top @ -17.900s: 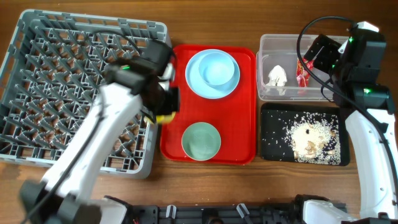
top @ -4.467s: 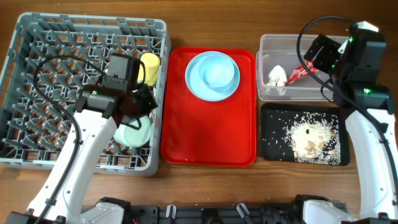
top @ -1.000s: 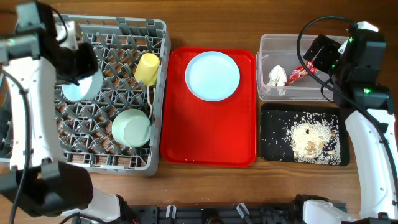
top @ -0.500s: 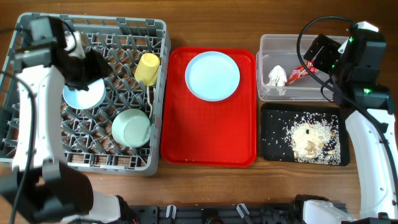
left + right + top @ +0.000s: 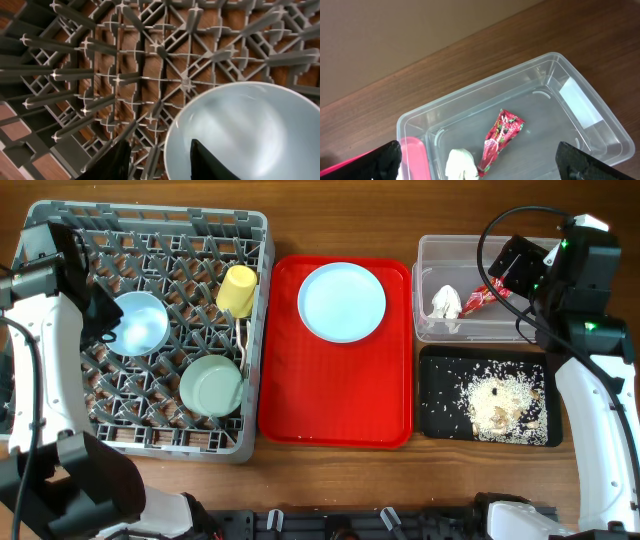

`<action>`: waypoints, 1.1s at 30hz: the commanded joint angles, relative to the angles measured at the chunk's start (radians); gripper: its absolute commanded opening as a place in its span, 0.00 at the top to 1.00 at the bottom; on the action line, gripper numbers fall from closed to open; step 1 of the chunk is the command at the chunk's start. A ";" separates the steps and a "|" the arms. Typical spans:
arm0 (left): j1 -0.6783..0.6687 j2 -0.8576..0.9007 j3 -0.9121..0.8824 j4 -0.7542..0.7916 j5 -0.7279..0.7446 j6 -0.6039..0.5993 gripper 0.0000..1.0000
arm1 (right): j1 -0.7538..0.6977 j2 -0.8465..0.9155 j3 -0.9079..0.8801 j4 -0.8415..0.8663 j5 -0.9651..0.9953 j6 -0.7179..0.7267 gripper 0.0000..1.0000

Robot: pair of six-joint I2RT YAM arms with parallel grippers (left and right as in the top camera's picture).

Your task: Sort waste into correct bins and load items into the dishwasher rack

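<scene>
My left hand was partly open, its fingers straddling the rim of the blue bowl, which rested in the grey rack. The blue plate lay on the red tray, off to that hand's right. My right hand, spread, hovered over the clear tub, nearer the plate by my reckoning.

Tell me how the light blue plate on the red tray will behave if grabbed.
The light blue plate looks rigid and glossy, so probably slippery. It lies flat on the red tray, so gripping its rim is likely awkward.
</scene>
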 commanded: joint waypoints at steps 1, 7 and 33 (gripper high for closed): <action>0.012 0.034 -0.006 0.003 0.049 -0.015 0.60 | 0.000 0.004 0.001 0.002 -0.002 -0.015 0.00; 0.021 0.078 -0.056 0.024 0.108 0.037 0.67 | 0.000 0.004 0.001 0.002 -0.002 -0.015 0.00; 0.016 -0.212 0.307 0.122 0.797 0.317 0.96 | 0.000 0.004 0.001 0.002 -0.002 -0.015 0.00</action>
